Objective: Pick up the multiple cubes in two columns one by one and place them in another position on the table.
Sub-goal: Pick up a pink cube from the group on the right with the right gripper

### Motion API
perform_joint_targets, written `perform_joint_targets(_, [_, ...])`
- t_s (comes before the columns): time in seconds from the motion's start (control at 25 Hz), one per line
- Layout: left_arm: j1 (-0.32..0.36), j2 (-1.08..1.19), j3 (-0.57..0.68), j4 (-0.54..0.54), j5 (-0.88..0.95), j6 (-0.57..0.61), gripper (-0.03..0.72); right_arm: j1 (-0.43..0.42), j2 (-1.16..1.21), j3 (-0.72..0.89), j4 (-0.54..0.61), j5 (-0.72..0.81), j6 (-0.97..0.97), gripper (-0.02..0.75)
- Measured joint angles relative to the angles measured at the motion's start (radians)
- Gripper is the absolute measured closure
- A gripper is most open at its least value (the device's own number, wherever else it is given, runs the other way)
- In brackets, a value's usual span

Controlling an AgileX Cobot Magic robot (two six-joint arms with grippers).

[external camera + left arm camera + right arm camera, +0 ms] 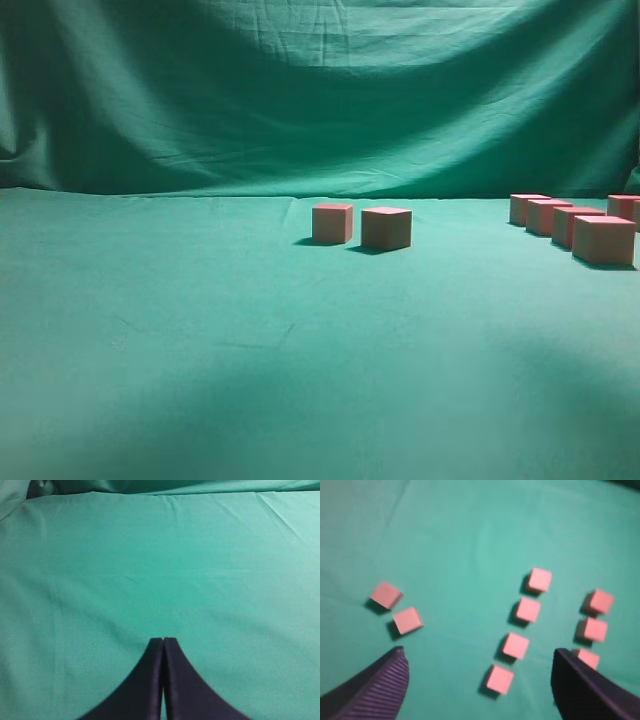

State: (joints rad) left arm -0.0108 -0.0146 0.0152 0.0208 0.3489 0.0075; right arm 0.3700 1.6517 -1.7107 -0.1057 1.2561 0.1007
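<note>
Between the widely spread fingers of the right claw [477,690], nothing is held; the cubes [515,645] lie just ahead on the table [460,540] in a pair and two columns, the four-cube column nearest its centre. The left claw [163,645] is seen pressed closed, far from them.

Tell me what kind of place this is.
Likely a staged robot test bench: a green cloth-covered table, a draped green backdrop, and identical pink cubes laid out in columns.
</note>
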Motion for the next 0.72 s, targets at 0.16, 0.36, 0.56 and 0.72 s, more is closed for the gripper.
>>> perform_joint_targets(0.16, [0.0,0.0,0.0,0.0,0.0,0.0,0.688,-0.054,0.002,0.228,0.0,-0.012,0.055,0.158])
perform_joint_targets(0.36, [0.0,0.0,0.0,0.0,0.0,0.0,0.688,-0.075,0.002,0.458,0.004,-0.173,0.104,0.158])
perform_joint_targets(0.56, [0.0,0.0,0.0,0.0,0.0,0.0,0.688,-0.075,0.039,0.537,0.011,-0.337,0.175,0.158])
perform_joint_targets(0.72, [0.0,0.0,0.0,0.0,0.0,0.0,0.688,-0.075,0.095,0.538,0.011,-0.409,0.197,0.158])
